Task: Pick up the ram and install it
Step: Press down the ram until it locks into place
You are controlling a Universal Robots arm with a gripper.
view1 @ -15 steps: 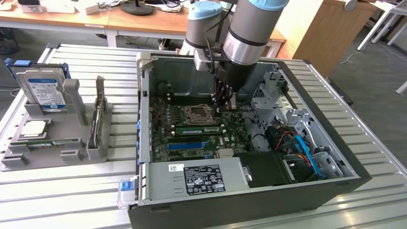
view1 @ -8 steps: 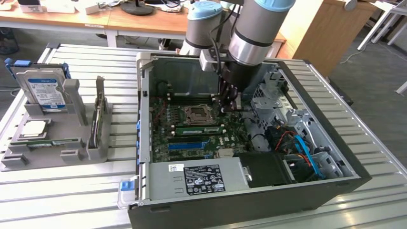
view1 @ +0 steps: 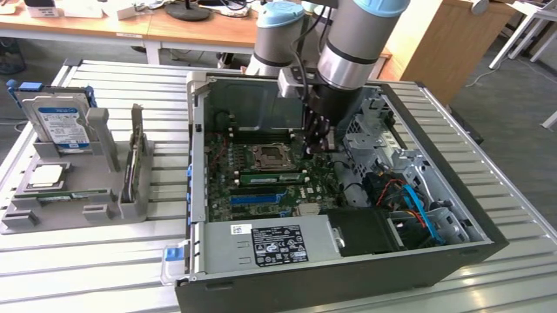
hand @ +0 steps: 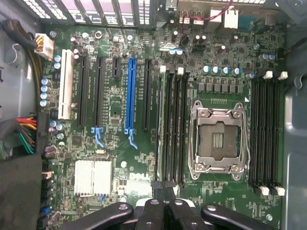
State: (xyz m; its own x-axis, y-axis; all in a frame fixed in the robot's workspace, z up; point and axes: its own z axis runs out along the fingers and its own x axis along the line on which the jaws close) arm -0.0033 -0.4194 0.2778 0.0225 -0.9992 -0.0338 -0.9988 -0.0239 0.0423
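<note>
The power supply (view1: 270, 244) with its black label lies nearest, along the near wall of the open computer case (view1: 197, 163). Beyond it is the motherboard, and the arm reaches down into the case from the far side. The gripper (view1: 319, 145) has its fingers pressed together, with nothing visibly pinched, and it sits low over the end of the memory slots towards the exterior view's right. The ram (view1: 270, 176) is already on the board, standing edge-up in a slot just near of the CPU socket (view1: 270, 155). In the wrist view it runs as a thin pale line (hand: 160, 124) away from the closed fingertips (hand: 164, 201). Picking up looks done, so the step in hand is, by my reading, seating the stick. That calls for straight downward pressure on its top edge until the end latches catch; I cannot tell whether they have.
</note>
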